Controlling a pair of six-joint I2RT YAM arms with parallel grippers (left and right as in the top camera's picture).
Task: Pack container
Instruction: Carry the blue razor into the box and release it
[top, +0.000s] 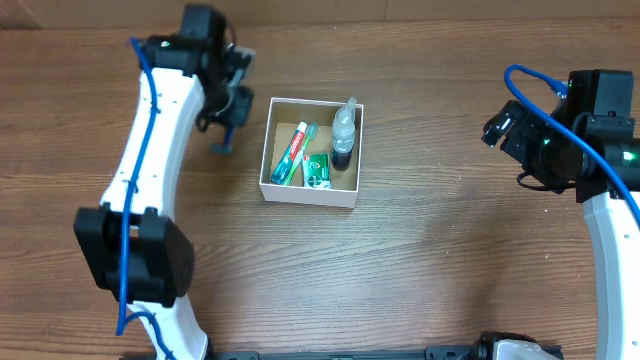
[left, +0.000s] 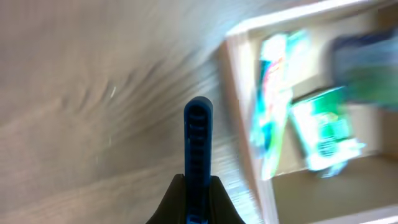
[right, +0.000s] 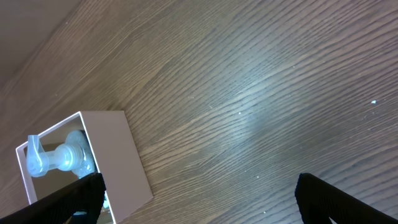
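The container (top: 308, 195) is a square shallow box with white walls and a brown inside, mid-table. In it lie a toothpaste tube (top: 292, 153), a green packet (top: 317, 170) and a clear bottle with a dark base (top: 344, 135). My left gripper (top: 232, 112) is just left of the box, shut on a blue ribbed plastic item (top: 223, 146) that points down toward the table. The blurred left wrist view shows the jaws (left: 198, 190) clamped on that item (left: 198, 137) beside the box wall (left: 242, 124). My right gripper (top: 500, 130) is open and empty, far right of the box.
The table is dark wood. The right wrist view shows my open jaws (right: 199, 193) over bare wood, with the box's white wall (right: 118, 155) and the bottle (right: 62, 158) at the lower left. A pale surface lies beyond the table's far edge (top: 420, 10).
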